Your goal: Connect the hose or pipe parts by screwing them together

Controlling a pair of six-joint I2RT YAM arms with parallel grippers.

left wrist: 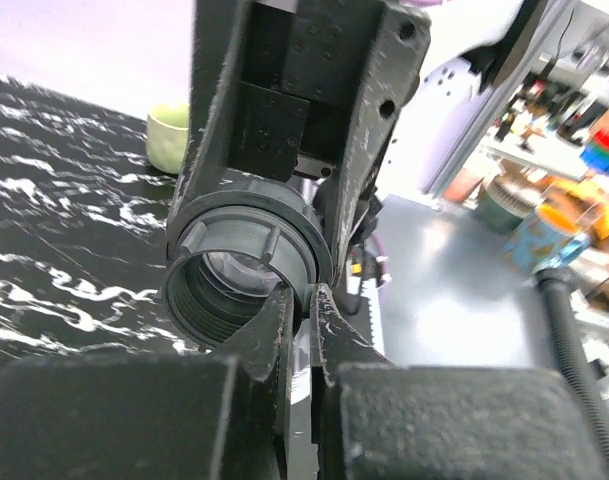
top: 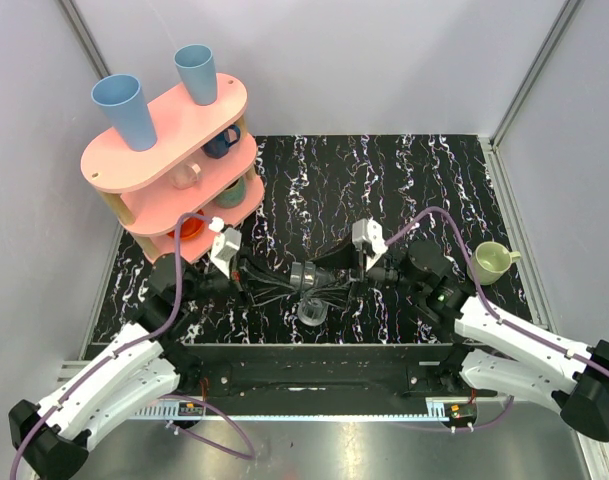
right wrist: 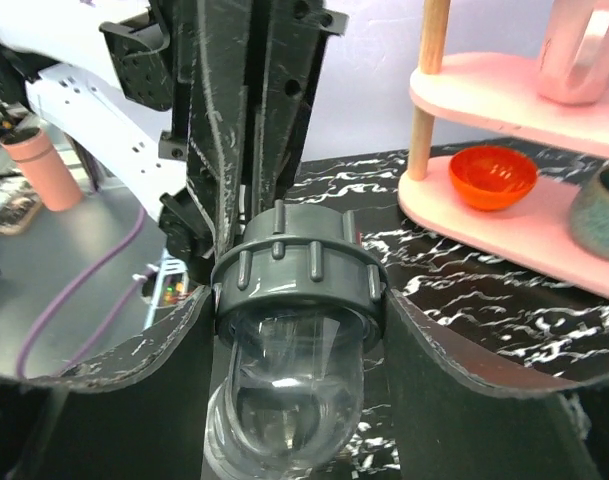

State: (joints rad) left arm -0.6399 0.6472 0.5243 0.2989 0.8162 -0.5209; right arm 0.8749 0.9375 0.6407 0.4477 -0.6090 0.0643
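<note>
A dark grey pipe part (top: 306, 275), a ribbed threaded collar (right wrist: 294, 275) with a clear elbow (right wrist: 294, 390) hanging below it, is held above the middle of the table. In the right wrist view, my right gripper (right wrist: 296, 300) is shut on the collar, one finger on each side. The left wrist view looks into the collar's threaded mouth (left wrist: 234, 270). My left gripper (left wrist: 309, 295) is nearly fully closed, its tips pinching the lower rim of that mouth. Seen from above, the left gripper (top: 290, 277) and the right gripper (top: 319, 272) meet tip to tip at the part. No second, separate pipe part shows.
A pink three-tier rack (top: 164, 135) stands at the back left with two blue cups (top: 124, 105) on top and an orange bowl (right wrist: 492, 175) on a lower shelf. A pale green mug (top: 492, 262) sits at the right. Purple cables trail along both arms.
</note>
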